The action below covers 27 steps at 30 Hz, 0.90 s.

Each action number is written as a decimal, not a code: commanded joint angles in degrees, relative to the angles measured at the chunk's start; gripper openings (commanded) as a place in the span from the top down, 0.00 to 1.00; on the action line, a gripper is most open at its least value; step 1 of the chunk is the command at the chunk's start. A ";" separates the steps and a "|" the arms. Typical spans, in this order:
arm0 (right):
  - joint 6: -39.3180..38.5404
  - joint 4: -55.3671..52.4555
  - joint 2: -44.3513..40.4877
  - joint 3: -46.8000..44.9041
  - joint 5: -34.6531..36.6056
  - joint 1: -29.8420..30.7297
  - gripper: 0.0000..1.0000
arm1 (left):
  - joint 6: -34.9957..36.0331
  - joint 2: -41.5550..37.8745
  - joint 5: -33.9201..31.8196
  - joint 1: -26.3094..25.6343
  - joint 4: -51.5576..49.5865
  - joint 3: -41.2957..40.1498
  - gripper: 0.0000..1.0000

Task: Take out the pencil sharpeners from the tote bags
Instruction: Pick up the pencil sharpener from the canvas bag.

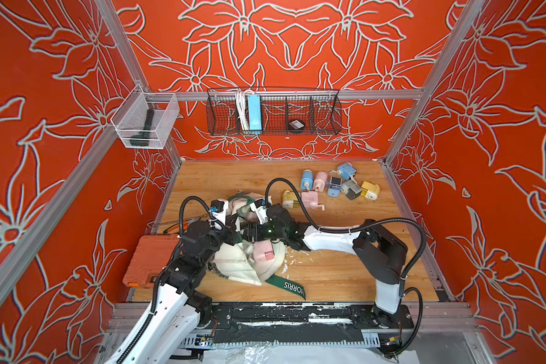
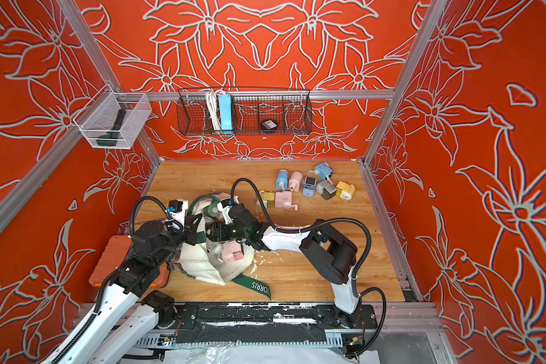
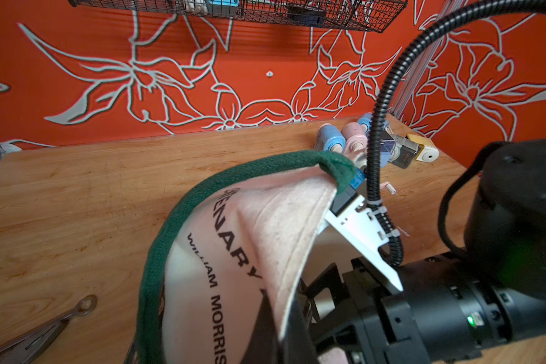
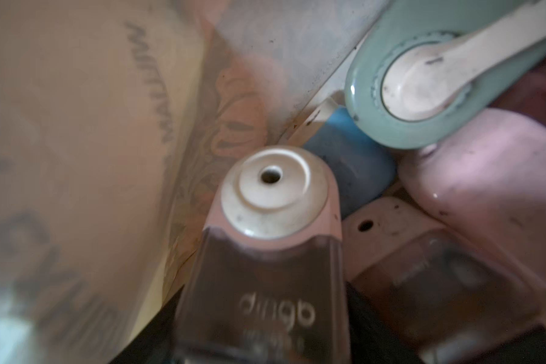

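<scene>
- The tote bag (image 1: 240, 268) lies slumped in the middle of the worktop (image 1: 234, 176). It is cream cloth, and one green handle (image 1: 289, 285) trails toward the near edge.
- The left pincer (image 1: 233, 231) is closed tight on the bag's rim. In the left wrist view the cloth and a second green strap (image 3: 202, 195) rise in an arch, and the mouth stands open.
- The right pincer (image 4: 259, 324) reaches into that mouth. Its jaws stand wide, one on each side of a pink sharpener (image 4: 275, 220) with a white front and a clear drawer. They do not press it yet.
- Crowded behind it inside the bag are a grey-green sharpener (image 4: 423, 78), a blue sharpener (image 4: 353, 157) and more pink ones.
- Eight loose sharpeners (image 1: 334, 186) in blue, pink, yellow and grey cluster on the far right of the worktop, well apart from the bag.
- An orange case (image 1: 148, 261) sits just beside the bag on the left, partly under the left arm.
</scene>
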 commanded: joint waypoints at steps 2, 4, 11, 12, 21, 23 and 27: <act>-0.69 -0.96 3.06 2.83 2.69 0.02 0.33 | -0.36 -0.10 0.19 -0.13 0.39 0.75 1.00; -1.64 -0.94 3.02 3.14 3.58 0.02 0.38 | -0.36 -0.10 0.08 -0.13 0.37 0.75 1.00; -6.73 -1.07 -4.00 -1.00 2.14 0.02 0.52 | -0.36 -0.18 -0.01 -0.13 0.39 0.75 1.00; -7.39 -1.03 -5.93 -2.39 2.14 0.02 0.53 | -0.36 -0.25 -0.01 -0.08 0.36 0.75 1.00; -17.90 -11.69 -24.06 -13.14 2.69 -0.22 0.56 | -0.53 -1.14 -0.56 -0.13 0.21 0.66 1.00; -19.78 -14.52 -28.21 -15.48 3.41 -0.42 0.56 | -0.62 -1.00 -0.30 -0.13 0.21 0.66 1.00; -24.14 -19.88 -37.05 -19.57 5.92 -1.02 0.56 | -0.70 -0.80 -0.02 -0.13 0.21 0.69 1.00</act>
